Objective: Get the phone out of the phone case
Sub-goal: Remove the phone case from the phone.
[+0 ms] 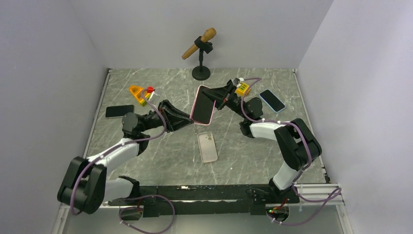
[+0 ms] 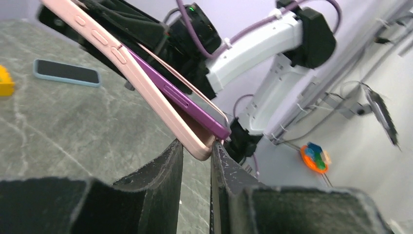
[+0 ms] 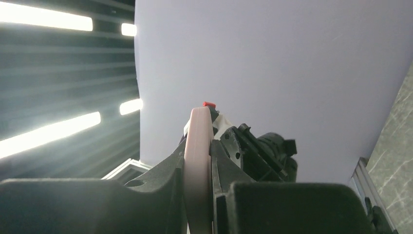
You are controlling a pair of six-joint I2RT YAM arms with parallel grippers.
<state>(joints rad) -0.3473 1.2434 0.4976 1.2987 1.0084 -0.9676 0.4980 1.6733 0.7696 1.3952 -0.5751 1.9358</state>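
Note:
A pink phone case (image 1: 203, 105) with a purple phone in it is held tilted in the air over the middle of the table, between both grippers. My left gripper (image 1: 191, 118) pinches the case's lower corner. In the left wrist view the tips of that gripper (image 2: 196, 145) close on the pink case (image 2: 146, 83), and the purple phone (image 2: 195, 105) stands partly lifted out of the case at that corner. My right gripper (image 1: 217, 100) holds the upper end. In the right wrist view that gripper (image 3: 198, 151) is shut on the case's pink edge (image 3: 197, 136).
A pale phone lies face down on the table below the held phone. A black phone (image 1: 120, 111) lies at the left and a blue-cased phone (image 1: 272, 100) at the right. Toy blocks (image 1: 139, 92) and a yellow block (image 1: 242, 88) lie nearby. A microphone stand (image 1: 200, 72) stands at the back.

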